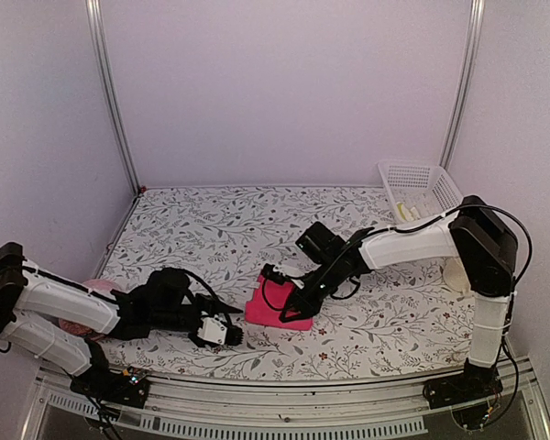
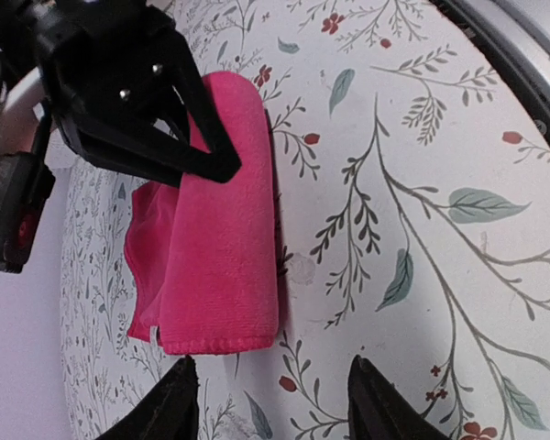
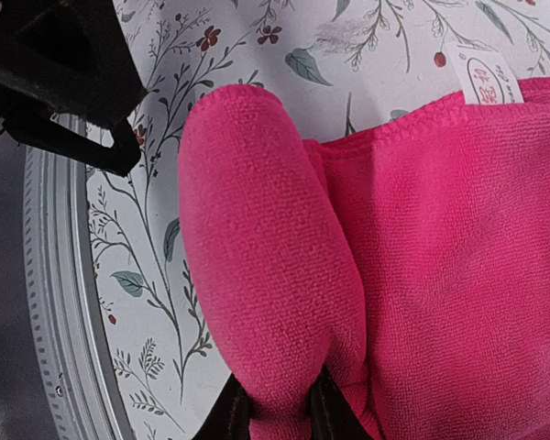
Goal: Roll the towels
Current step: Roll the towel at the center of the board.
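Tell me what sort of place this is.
Probably a robot test booth, not a home: plain white panels on metal posts, a floral-covered table, and the left arm and right arm bolted to its near rail.

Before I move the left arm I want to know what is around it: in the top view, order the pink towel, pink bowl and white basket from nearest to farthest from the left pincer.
1. pink towel, just right of the left pincer.
2. pink bowl, on the left, mostly hidden by the left arm.
3. white basket, in the far right corner.
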`<control>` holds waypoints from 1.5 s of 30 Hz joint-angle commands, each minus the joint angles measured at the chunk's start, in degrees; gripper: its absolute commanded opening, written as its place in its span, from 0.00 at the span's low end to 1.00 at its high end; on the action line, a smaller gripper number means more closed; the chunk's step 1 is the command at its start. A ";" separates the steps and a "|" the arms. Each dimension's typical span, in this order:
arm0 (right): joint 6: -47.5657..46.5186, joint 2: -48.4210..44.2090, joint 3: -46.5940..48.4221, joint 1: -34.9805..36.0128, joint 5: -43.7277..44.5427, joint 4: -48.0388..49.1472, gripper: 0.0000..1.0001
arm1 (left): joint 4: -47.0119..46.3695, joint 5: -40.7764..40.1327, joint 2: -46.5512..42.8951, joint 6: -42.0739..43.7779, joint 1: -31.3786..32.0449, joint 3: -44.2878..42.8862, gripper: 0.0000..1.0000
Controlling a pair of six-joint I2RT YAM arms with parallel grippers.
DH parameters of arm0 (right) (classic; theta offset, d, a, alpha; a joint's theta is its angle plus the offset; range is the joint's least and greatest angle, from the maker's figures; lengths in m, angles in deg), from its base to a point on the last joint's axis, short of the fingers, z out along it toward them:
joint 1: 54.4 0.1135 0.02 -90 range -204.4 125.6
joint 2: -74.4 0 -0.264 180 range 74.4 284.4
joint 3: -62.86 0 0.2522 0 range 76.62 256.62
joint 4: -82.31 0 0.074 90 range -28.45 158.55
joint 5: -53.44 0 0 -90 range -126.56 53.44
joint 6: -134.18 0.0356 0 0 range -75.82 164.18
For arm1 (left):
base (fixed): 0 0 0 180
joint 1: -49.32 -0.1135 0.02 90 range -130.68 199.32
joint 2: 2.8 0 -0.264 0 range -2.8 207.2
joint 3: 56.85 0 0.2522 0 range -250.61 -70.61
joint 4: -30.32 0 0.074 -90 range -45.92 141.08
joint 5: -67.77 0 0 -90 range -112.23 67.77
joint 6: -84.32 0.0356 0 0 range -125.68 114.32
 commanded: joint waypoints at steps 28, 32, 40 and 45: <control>0.50 8.28 3.25 -5.03 -6.19 -4.23 0.25 | -8.28 -15.53 19.98 -0.49 7.44 -10.23 0.34; -0.02 7.54 3.23 -5.15 -6.04 -4.21 0.28 | -2.99 -15.70 20.99 -0.91 7.39 -12.24 0.12; -3.25 -1.60 -0.30 -5.15 -1.80 -3.35 0.43 | 17.38 -9.70 22.56 -4.52 6.30 -20.48 0.00; -5.09 -10.23 -6.08 -5.23 2.43 -1.78 0.50 | 27.88 -3.60 23.24 -7.23 4.50 -26.22 0.00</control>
